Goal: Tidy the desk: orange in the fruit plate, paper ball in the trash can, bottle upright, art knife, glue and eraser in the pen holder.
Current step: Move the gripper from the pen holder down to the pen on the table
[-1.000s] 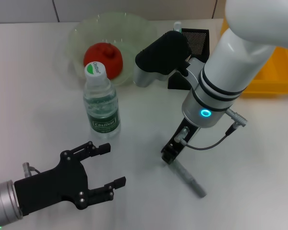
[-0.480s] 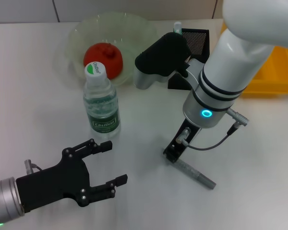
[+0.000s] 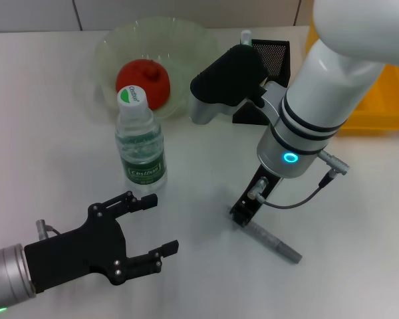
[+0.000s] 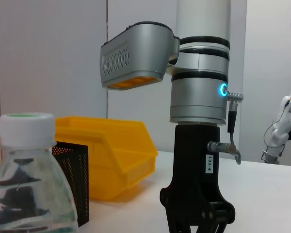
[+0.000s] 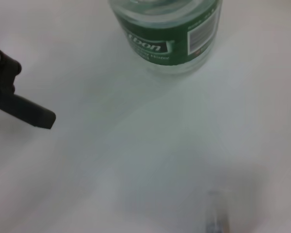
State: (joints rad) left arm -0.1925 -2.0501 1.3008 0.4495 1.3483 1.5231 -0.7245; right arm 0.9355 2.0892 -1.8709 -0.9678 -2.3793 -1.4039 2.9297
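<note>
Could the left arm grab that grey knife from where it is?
Probably not easily. The knife lies under the right end effector, which blocks it. The left end effector hovers open farther off, beside the bottle.

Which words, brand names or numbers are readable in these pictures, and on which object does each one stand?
"103-4": white tag on the right gripper body, left wrist view.
Bottle cap: a green word, too small to read.
Bottle label: white brand lettering on green, cut off and blurred; only an ending like "...bon" shows. The barcode beside it is unreadable.
Nothing legible elsewhere.
</note>
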